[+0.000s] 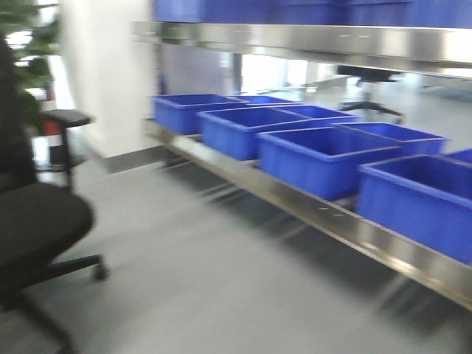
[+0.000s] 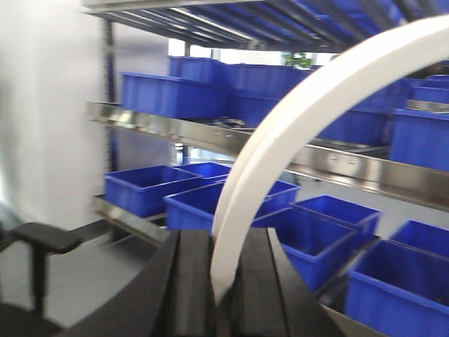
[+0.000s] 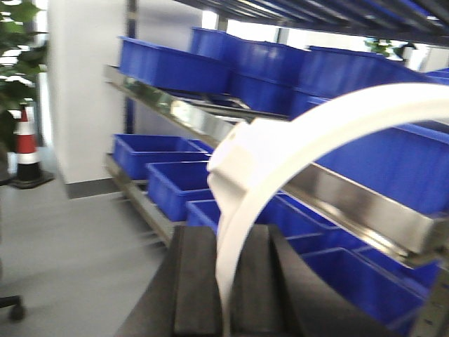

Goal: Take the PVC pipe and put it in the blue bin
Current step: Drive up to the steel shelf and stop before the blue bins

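Curved PVC pipe (image 2: 309, 105) clamped in left gripper (image 2: 224, 242), another in right gripper (image 3: 224, 235); blue bins (image 1: 324, 158) on shelf (image 1: 295, 200) seemingly empty.

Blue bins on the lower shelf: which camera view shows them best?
The exterior front-facing view: the blue bins sit unobstructed in a row along the lower shelf, open tops visible, though blurred. Both wrist views show them only partly, hidden behind the white pipe in the foreground.
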You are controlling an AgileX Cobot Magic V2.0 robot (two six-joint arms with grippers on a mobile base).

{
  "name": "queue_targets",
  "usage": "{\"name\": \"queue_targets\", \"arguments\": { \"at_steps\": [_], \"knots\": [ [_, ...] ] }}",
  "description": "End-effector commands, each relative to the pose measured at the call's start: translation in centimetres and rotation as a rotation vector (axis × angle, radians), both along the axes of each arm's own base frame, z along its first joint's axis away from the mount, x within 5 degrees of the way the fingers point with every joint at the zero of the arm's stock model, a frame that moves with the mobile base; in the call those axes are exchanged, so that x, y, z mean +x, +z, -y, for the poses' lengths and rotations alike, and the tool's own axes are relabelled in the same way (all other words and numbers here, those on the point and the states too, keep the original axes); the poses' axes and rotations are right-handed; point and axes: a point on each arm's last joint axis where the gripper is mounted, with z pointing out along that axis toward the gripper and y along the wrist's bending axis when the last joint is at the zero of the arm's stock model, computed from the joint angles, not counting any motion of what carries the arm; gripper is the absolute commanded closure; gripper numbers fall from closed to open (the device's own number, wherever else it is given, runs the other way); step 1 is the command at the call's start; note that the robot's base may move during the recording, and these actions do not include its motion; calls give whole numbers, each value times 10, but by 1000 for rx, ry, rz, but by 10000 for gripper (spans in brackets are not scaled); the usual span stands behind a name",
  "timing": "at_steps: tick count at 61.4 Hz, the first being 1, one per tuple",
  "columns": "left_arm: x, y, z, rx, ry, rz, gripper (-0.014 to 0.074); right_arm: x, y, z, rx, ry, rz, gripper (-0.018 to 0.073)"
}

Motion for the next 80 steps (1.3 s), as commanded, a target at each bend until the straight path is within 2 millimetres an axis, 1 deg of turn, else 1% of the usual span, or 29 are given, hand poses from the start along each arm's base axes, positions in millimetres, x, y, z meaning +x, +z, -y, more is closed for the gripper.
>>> {"name": "queue_targets", "arguments": {
  "at_steps": [1,80],
  "knots": [
    [-2,4,0,-14,-4,32,707,-2,3,0,-5,0,26,727],
    [-2,4,0,-14,-4,32,707,-2,3,0,-5,0,28,727]
  ]
}}
